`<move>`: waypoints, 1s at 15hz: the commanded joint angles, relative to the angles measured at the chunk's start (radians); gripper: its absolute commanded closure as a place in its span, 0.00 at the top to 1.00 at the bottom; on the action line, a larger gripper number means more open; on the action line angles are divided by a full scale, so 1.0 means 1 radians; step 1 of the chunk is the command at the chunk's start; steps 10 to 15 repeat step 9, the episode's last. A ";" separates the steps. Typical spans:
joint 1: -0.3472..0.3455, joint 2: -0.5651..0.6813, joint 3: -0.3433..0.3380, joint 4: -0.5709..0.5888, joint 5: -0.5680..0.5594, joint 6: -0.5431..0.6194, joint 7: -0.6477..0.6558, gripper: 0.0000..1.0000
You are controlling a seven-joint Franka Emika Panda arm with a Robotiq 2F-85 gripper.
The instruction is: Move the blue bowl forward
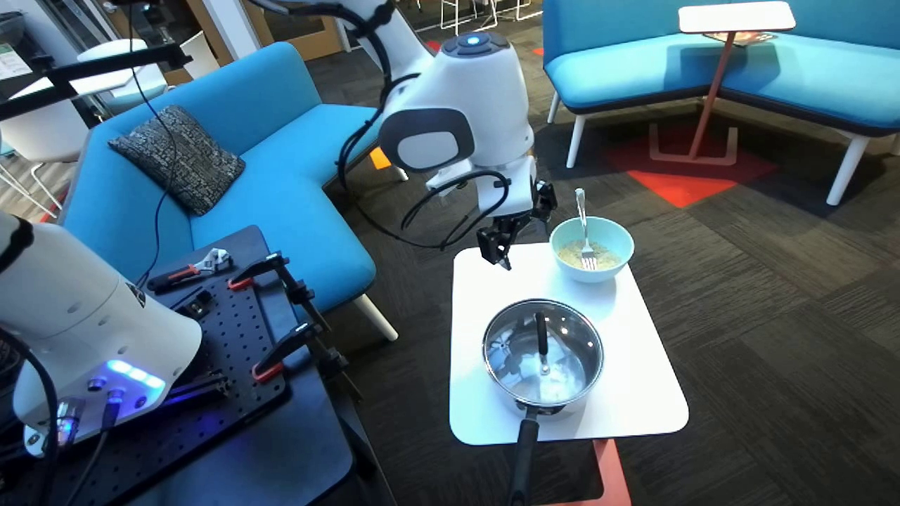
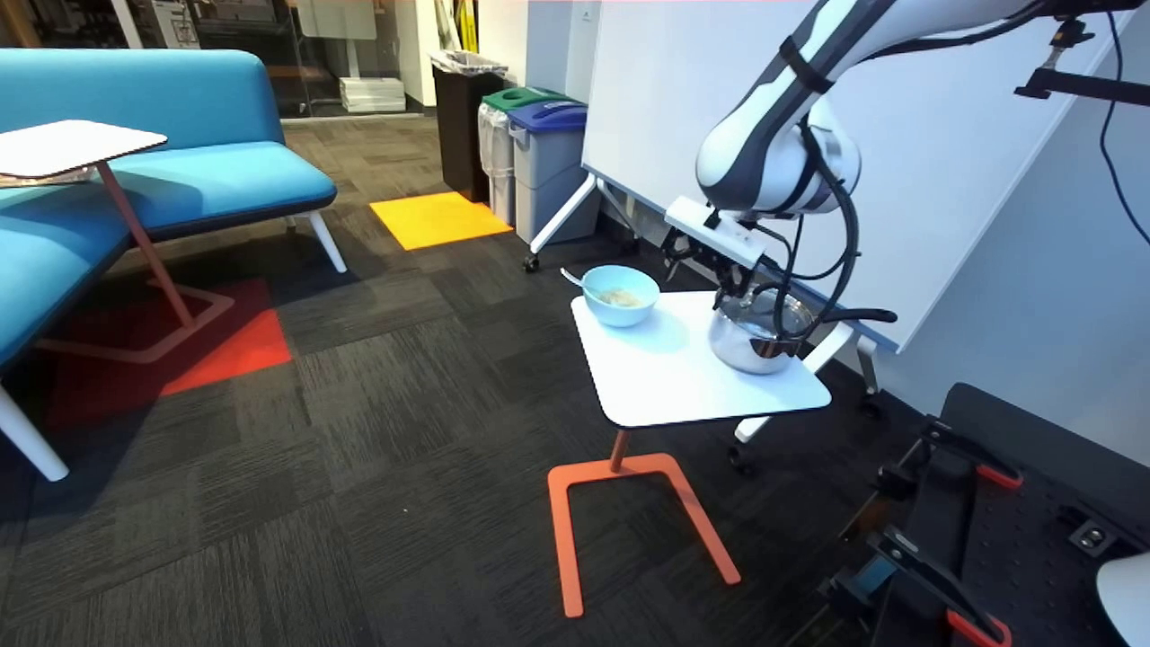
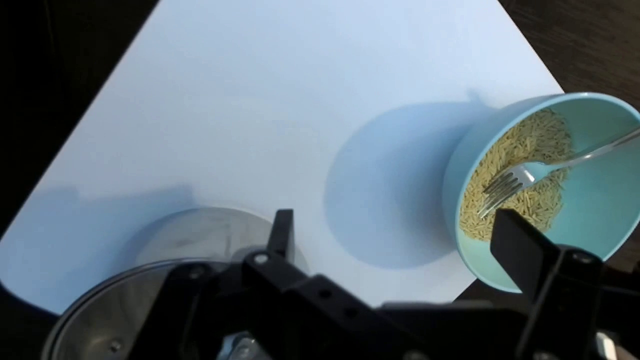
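Fingers [image 3: 282, 232] of the gripper [image 3: 395, 217] stand wide apart, with nothing caught between them; in the wrist view one tip overlaps the rim of the blue bowl [image 1: 589, 277], though whether it touches cannot be told. That bowl sits upright near a corner of the white side table [image 1: 640, 379]. It looks like smooth, thin-walled plastic, so probably light, fairly stiff and a little slippery. Pale rice-like grains [image 3: 540, 140] lie in the bottom; they should add some weight low down and would likely spill if it tipped. A fork [image 3: 522, 175] rests loose among them, its handle rising past the rim, and might swing or slide out. The likeliest hold is the wall facing the gripper, one finger inside and one outside, clear of the fork. Apart from the bowl stands a lidded silver pot [image 2: 741, 346], its dark handle [image 1: 524, 453] pointing away from it.
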 commanded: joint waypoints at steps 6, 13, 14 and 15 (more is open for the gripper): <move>0.015 -0.272 -0.003 -0.272 -0.055 -0.014 -0.214 1.00; 0.019 -0.332 -0.001 -0.327 -0.061 -0.028 -0.249 1.00; 0.019 -0.332 -0.001 -0.327 -0.061 -0.028 -0.249 1.00; 0.019 -0.332 -0.001 -0.327 -0.061 -0.028 -0.249 1.00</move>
